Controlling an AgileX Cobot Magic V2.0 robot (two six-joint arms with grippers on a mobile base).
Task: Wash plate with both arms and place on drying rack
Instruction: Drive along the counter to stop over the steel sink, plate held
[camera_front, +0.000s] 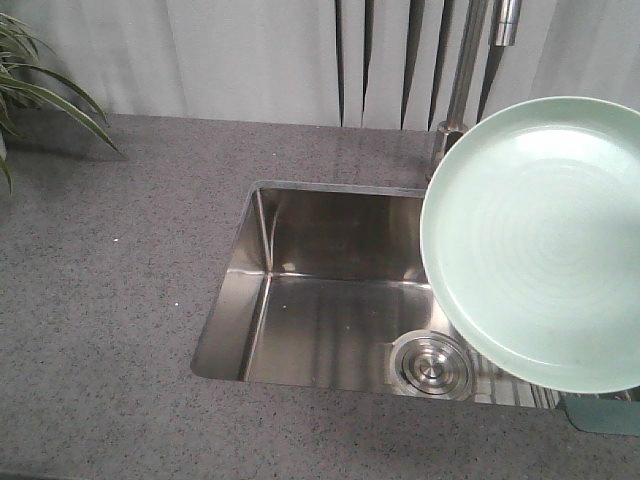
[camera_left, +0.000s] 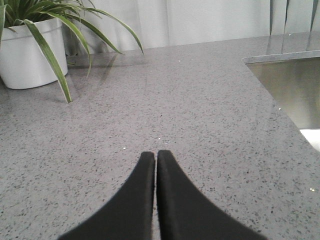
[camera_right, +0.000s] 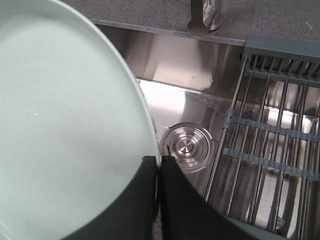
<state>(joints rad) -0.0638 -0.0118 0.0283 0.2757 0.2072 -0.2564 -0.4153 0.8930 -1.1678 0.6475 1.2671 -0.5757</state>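
Right gripper (camera_right: 158, 160) pinches the plate (camera_front: 540, 240) by its rim over the sink (camera_front: 240, 270); bring the left gripper (camera_left: 155, 155), clenched empty left of the sink, across steadily.

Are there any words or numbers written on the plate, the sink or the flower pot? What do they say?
None: no words, numbers, brands or signs can be read in any view.
The plate is plain green, the plant pot is plain white, and the sink, drain, drying rack and tap show no marks.
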